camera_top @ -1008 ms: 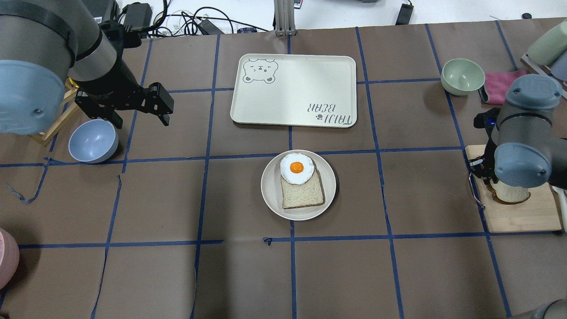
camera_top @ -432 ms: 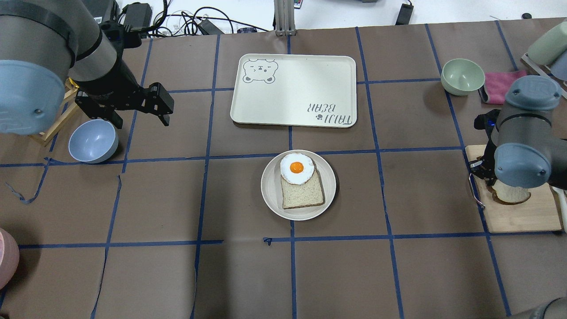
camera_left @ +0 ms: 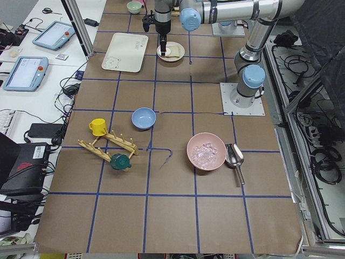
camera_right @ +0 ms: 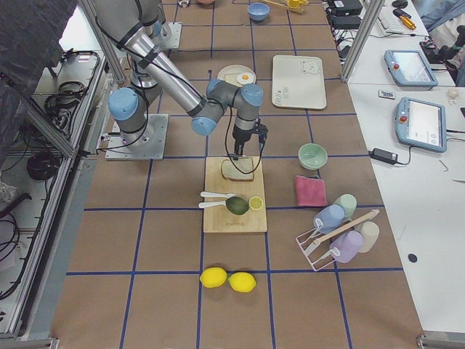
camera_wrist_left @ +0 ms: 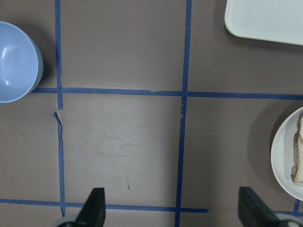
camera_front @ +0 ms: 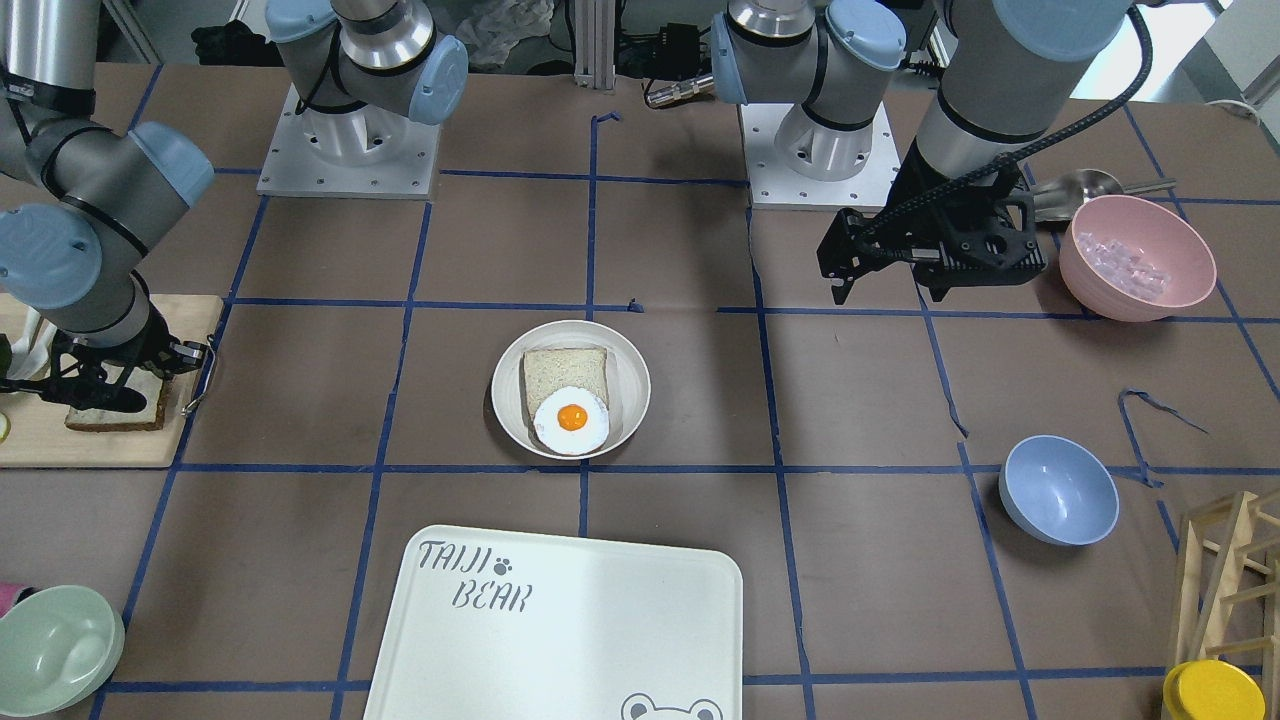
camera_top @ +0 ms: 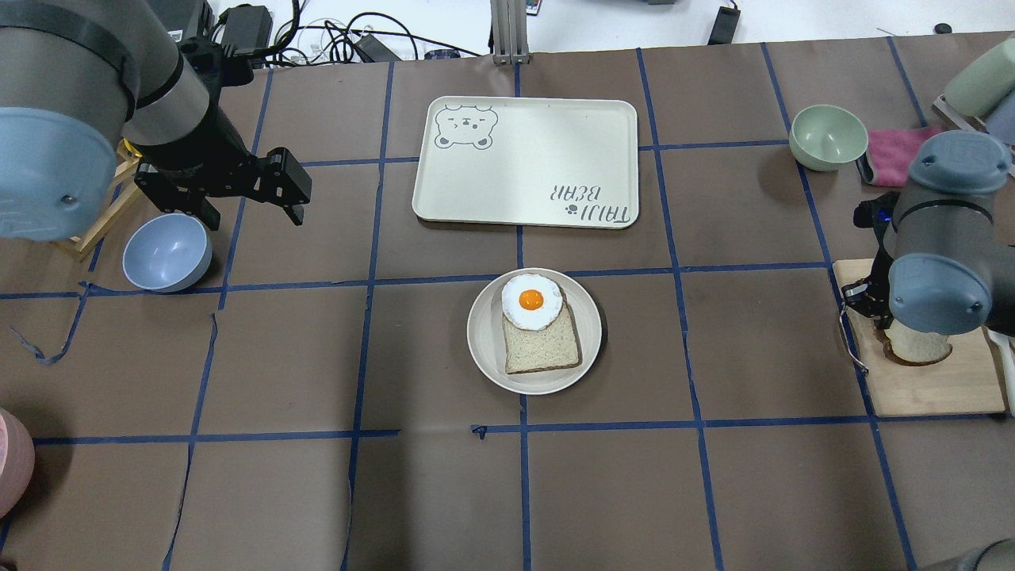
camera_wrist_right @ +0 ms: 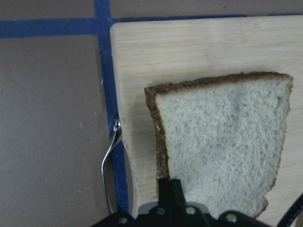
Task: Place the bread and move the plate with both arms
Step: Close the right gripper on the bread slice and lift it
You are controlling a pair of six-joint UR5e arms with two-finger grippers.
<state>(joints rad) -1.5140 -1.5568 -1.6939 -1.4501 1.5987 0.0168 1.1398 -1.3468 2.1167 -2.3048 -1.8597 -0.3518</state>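
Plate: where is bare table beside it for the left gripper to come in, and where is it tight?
Bare paper runs from the plate to the blue bowl, below the open left gripper, and from the plate to the cutting board. Tighter: the strip between plate and TAIJI BEAR tray. Crowded: the board, where the right gripper sits at the bread.

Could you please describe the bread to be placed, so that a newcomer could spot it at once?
Find the wooden board at the end of the table on the robot's right. The bread is on it. Unlike the slice under the egg on the plate, it has a dark brown crust and no topping.
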